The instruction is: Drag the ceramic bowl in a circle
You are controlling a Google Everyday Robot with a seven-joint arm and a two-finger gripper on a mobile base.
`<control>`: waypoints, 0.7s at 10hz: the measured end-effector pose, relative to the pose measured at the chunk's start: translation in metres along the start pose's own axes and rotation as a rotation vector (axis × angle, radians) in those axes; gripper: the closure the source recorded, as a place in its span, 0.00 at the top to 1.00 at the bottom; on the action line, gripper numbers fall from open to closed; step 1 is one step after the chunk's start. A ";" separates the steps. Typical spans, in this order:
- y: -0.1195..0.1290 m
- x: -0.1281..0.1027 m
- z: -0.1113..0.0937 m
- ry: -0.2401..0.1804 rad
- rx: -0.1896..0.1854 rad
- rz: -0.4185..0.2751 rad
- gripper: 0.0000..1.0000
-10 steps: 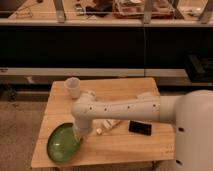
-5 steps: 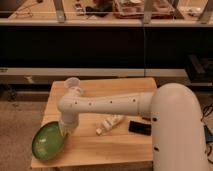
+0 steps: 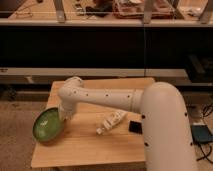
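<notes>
The ceramic bowl point(image 3: 48, 125), wide, shallow and green, sits at the left edge of the wooden table point(image 3: 90, 145). It looks tilted, with its left side hanging past the edge. My gripper point(image 3: 63, 116) reaches down from the white arm point(image 3: 105, 99) onto the bowl's right rim and is shut on it. The arm's wrist hides most of the fingers.
A white crumpled object point(image 3: 111, 122) lies mid-table, with a small black item point(image 3: 135, 127) to its right. My white base point(image 3: 167, 130) fills the right side. A dark shelf unit runs behind the table. Something blue point(image 3: 201, 134) lies on the floor at right.
The arm has swung left, dragging the green bowl from the table's front-left area to the left edge, then a little toward the back.
</notes>
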 end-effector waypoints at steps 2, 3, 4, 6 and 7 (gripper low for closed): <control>0.022 0.029 -0.010 0.048 0.017 0.080 0.17; 0.035 0.035 -0.013 0.059 0.013 0.107 0.17; 0.053 0.040 -0.018 0.072 0.000 0.137 0.17; 0.091 0.037 -0.027 0.081 -0.040 0.183 0.17; 0.111 0.030 -0.033 0.084 -0.060 0.205 0.17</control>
